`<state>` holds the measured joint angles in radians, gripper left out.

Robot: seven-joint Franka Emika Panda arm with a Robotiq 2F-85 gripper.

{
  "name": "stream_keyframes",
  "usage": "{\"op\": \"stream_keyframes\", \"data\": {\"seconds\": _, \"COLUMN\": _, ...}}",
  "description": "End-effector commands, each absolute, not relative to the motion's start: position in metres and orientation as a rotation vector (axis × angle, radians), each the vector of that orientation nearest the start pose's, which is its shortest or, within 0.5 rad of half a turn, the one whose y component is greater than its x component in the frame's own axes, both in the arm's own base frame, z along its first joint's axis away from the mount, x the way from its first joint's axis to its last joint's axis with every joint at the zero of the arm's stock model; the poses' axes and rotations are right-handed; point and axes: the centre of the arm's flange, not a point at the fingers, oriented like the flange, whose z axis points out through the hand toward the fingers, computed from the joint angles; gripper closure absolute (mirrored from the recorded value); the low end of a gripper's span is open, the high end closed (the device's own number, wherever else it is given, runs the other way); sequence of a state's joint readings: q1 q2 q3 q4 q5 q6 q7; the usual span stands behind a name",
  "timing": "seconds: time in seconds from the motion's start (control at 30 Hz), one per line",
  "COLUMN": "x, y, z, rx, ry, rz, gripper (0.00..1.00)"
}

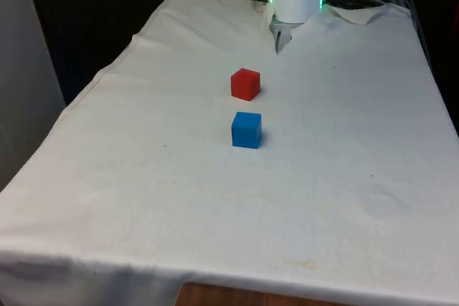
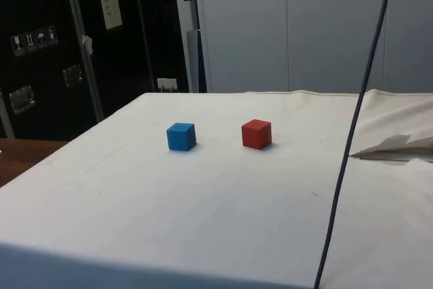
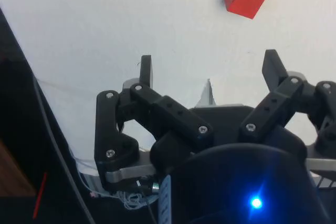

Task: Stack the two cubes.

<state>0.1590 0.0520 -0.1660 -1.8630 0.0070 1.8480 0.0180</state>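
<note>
Gripper point(image 3: 207, 69) hangs empty over the worktop point(image 1: 344, 177) with its fingers spread wide, well short of the red cube point(image 1: 245, 84). Just beside it toward the near edge sits the blue cube point(image 1: 246, 130), the two apart and unstacked. Nothing is grasped yet, so the approach step is in hand: next it likely must travel over one cube and descend around it

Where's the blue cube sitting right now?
In the front view the blue cube sits near the middle of the white cloth, just in front of the red cube, apart from it, on the side away from the robot.
</note>
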Motion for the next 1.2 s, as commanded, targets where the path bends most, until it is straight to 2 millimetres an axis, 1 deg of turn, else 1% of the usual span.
{"op": "stream_keyframes", "data": {"seconds": 0.0, "x": 0.569, "y": -0.001, "z": 0.478, "rx": -3.144, "ry": 0.045, "rz": 0.096, "gripper": 0.0}}
{"op": "stream_keyframes", "data": {"seconds": 0.13, "x": 0.569, "y": 0.003, "z": 0.475, "rx": -3.143, "ry": 0.042, "rz": 0.07, "gripper": 0.0}}
{"op": "stream_keyframes", "data": {"seconds": 0.17, "x": 0.569, "y": 0.001, "z": 0.475, "rx": -3.143, "ry": 0.038, "rz": 0.093, "gripper": 0.0}}
{"op": "stream_keyframes", "data": {"seconds": 0.2, "x": 0.569, "y": 0.005, "z": 0.474, "rx": -3.143, "ry": 0.044, "rz": 0.048, "gripper": 0.0}}
{"op": "stream_keyframes", "data": {"seconds": 0.4, "x": 0.572, "y": 0.011, "z": 0.474, "rx": -3.144, "ry": 0.039, "rz": -0.013, "gripper": 0.0}}
{"op": "stream_keyframes", "data": {"seconds": 0.43, "x": 0.572, "y": 0.011, "z": 0.472, "rx": -3.142, "ry": 0.032, "rz": 0.012, "gripper": 0.0}}
{"op": "stream_keyframes", "data": {"seconds": 0.5, "x": 0.573, "y": 0.014, "z": 0.472, "rx": -3.145, "ry": 0.035, "rz": -0.039, "gripper": 0.0}}
{"op": "stream_keyframes", "data": {"seconds": 0.6, "x": 0.574, "y": 0.017, "z": 0.471, "rx": -3.144, "ry": 0.024, "rz": -0.068, "gripper": 0.0}}
{"op": "stream_keyframes", "data": {"seconds": 0.67, "x": 0.575, "y": 0.017, "z": 0.466, "rx": -3.14, "ry": 0.014, "rz": -0.081, "gripper": 0.0}}
{"op": "stream_keyframes", "data": {"seconds": 0.7, "x": 0.575, "y": 0.017, "z": 0.466, "rx": -3.14, "ry": 0.013, "rz": -0.06, "gripper": 0.0}}
{"op": "stream_keyframes", "data": {"seconds": 0.77, "x": 0.575, "y": 0.016, "z": 0.462, "rx": -3.138, "ry": 0.003, "rz": -0.092, "gripper": 0.0}}
{"op": "stream_keyframes", "data": {"seconds": 0.87, "x": 0.573, "y": 0.016, "z": 0.461, "rx": -3.137, "ry": 0.0, "rz": -0.088, "gripper": 0.0}}
{"op": "stream_keyframes", "data": {"seconds": 0.97, "x": 0.576, "y": 0.016, "z": 0.452, "rx": -3.137, "ry": -0.016, "rz": -0.078, "gripper": 0.0}}
{"op": "stream_keyframes", "data": {"seconds": 1.0, "x": 0.574, "y": 0.016, "z": 0.456, "rx": -3.14, "ry": -0.01, "rz": -0.07, "gripper": 0.0}}
{"op": "stream_keyframes", "data": {"seconds": 1.03, "x": 0.578, "y": 0.016, "z": 0.449, "rx": -3.138, "ry": -0.024, "rz": -0.076, "gripper": 0.0}}
{"op": "stream_keyframes", "data": {"seconds": 1.17, "x": 0.584, "y": 0.015, "z": 0.435, "rx": -3.14, "ry": -0.052, "rz": -0.077, "gripper": 0.0}}
